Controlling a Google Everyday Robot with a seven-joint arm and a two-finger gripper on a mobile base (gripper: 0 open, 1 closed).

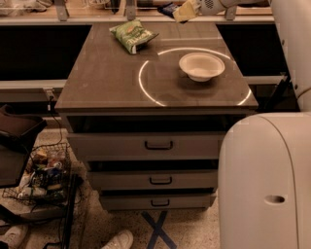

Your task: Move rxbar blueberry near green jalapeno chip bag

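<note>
The green jalapeno chip bag (132, 35) lies crinkled at the back left of the dark tabletop (112, 78). My gripper (182, 9) is raised above the table's back edge, to the right of the bag. It is shut on the rxbar blueberry (169, 8), a small dark blue bar that sticks out to the left of the yellowish fingers (187, 10) and hangs clear of the tabletop. The bar is up and to the right of the chip bag, about a hand's width away.
A white round bowl (201, 65) sits at the right of the tabletop inside a bright ring mark. The table is a cabinet with three drawers (158, 145). My white body (267, 180) fills the lower right. A wire basket (41, 175) stands on the floor at left.
</note>
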